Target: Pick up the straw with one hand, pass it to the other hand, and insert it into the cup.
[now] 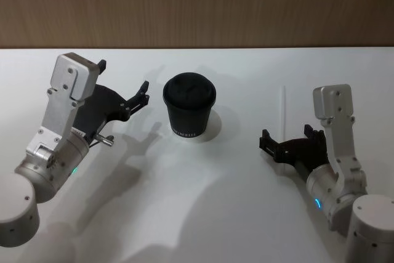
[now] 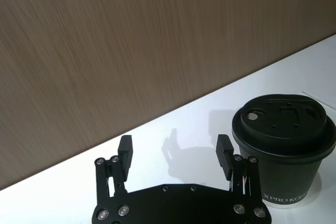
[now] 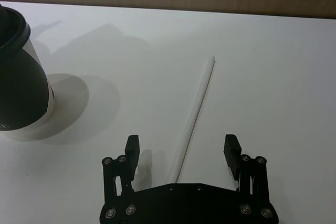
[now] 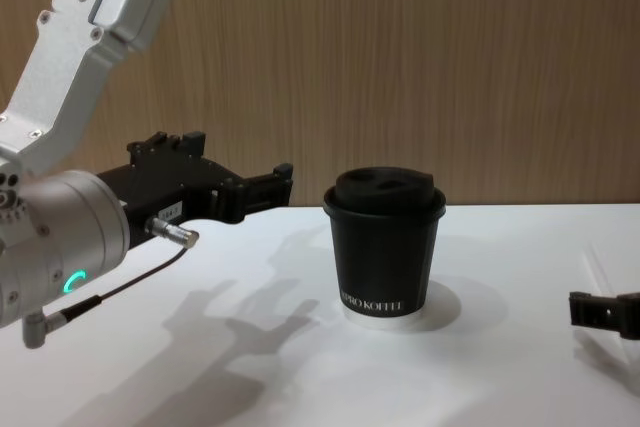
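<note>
The cup [image 4: 385,247] bears white lettering reading "XPRO KOF…", its ending unclear.

Black lidded cup [image 1: 189,106] upright toward the surface's far edge; thin white straw [image 1: 282,112] flat, nearer the right edge.

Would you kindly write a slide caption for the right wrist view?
Open right pincer lined up on the straw lying on the table, cup nearby.

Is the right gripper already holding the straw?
No, the straw lies flat on the table between the open fingers of the right gripper.
</note>
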